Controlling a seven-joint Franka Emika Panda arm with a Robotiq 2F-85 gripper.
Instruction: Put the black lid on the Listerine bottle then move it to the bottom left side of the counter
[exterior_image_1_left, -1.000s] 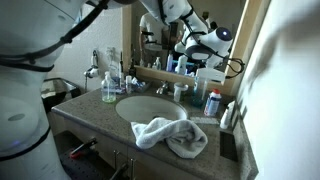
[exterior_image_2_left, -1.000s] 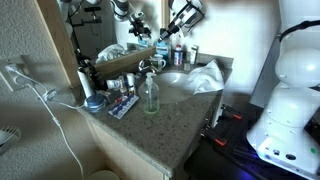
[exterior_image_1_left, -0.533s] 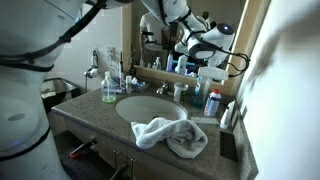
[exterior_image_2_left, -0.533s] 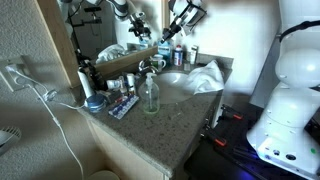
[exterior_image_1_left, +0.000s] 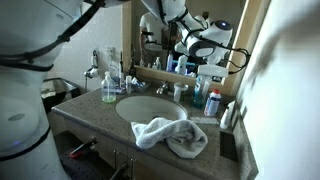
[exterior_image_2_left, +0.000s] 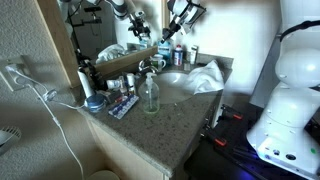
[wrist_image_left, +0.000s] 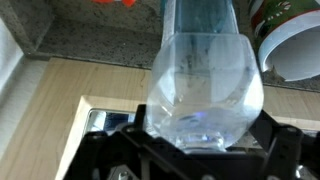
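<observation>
Within the tool (wrist_image_left: 204, 142), the Listerine bottle (wrist_image_left: 205, 75)

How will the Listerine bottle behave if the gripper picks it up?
The bottle looks like smooth, rounded clear plastic, so it may slip or flex a little in the open gripper. Blue liquid shows in only part of it, so probably moderate weight that sloshes. It looks tall, so a push high up could tip it.

Claw (exterior_image_1_left: 204, 57) shifted slightly at the back of the counter (exterior_image_1_left: 100, 115), at about the same height over the Listerine bottle (wrist_image_left: 205, 85)
</observation>
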